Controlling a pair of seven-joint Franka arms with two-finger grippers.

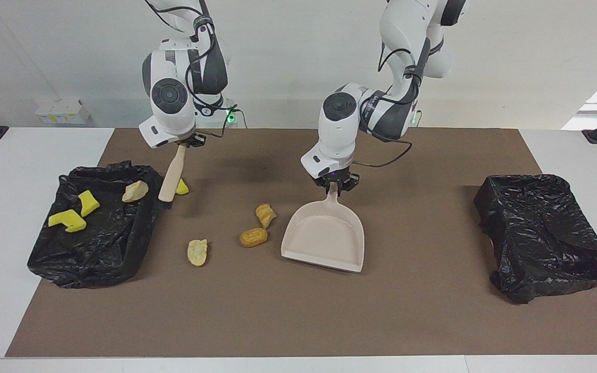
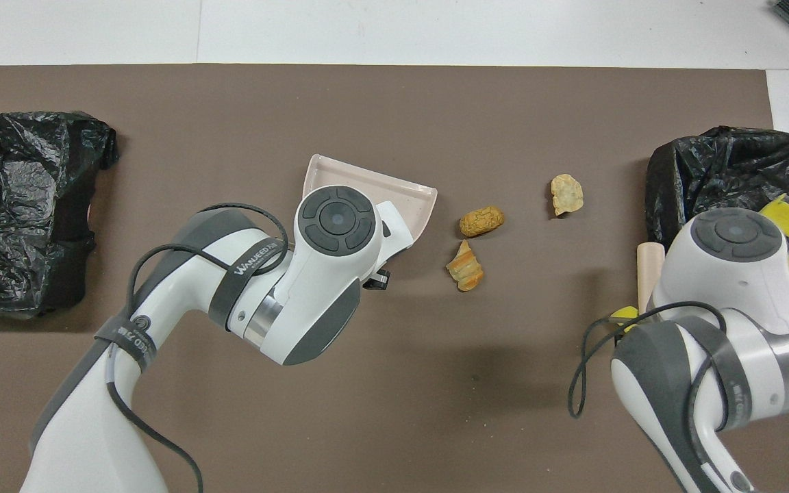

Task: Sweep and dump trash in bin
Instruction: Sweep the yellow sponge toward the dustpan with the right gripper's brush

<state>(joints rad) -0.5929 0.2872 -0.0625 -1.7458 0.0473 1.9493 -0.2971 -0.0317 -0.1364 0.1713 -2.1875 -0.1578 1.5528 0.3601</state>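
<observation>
Currently the dustpan [image 1: 324, 235] is clamped by the left gripper [image 1: 335, 185] at its handle. Meanwhile the brush [image 1: 171, 175] is gripped by the right gripper [image 1: 184, 143] beside a yellow sponge chunk [image 1: 181, 187].

One word can be read — "WANJEED", on the strap round the left arm [image 2: 255, 258].
</observation>
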